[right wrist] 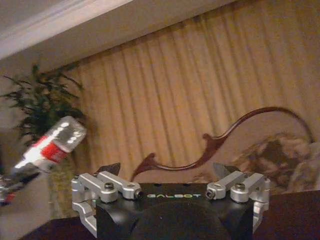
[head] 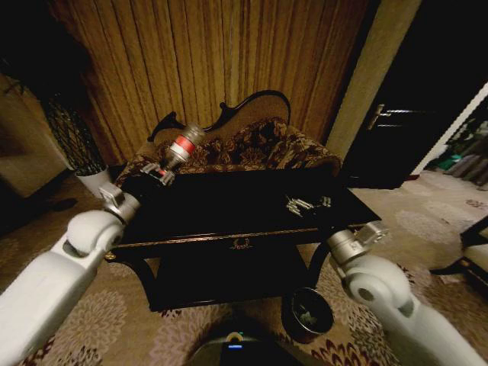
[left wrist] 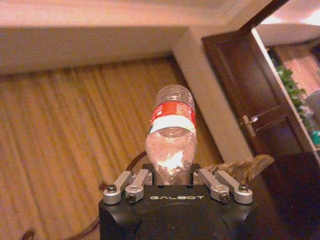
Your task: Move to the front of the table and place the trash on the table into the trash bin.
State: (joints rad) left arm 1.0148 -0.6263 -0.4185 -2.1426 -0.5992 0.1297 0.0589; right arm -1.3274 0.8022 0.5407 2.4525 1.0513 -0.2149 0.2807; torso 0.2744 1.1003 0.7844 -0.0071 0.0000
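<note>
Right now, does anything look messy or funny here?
Yes. The left gripper holds a bottle up in the air, tilted, above the table. The bin stands on the floor below. The right gripper is open.

Open tabletop (head: pixel 229 206) between raised bottle (head: pixel 184 144) and right gripper.

Floral sofa (head: pixel 252 149) before tan curtains (head: pixel 206 61); dark door (head: pixel 412 114), perhaps ajar
</note>
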